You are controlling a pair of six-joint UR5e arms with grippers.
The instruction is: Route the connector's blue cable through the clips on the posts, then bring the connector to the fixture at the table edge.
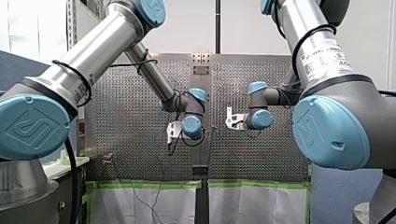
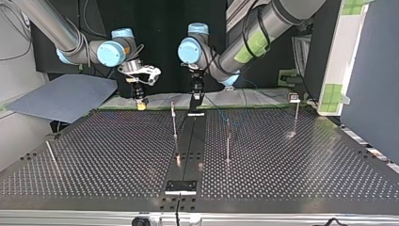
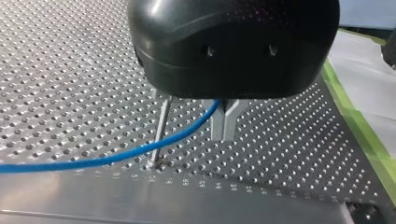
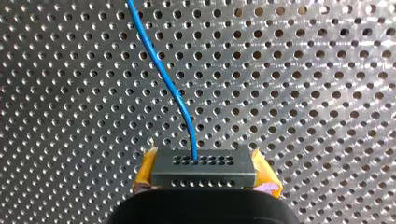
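My right pincer grasps grey perforated connector block; left pincer pinches thin blue cable. Keep it taut toward slim metal post.

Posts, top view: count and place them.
4 posts: one near the view's left edge, one left of the middle strip, one right of it, one at far right. Others may be hidden.

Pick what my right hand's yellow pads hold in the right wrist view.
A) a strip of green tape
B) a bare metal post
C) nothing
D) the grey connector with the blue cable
D: the grey connector sits clamped between my right hand's yellow pads, the blue cable leaving its face.
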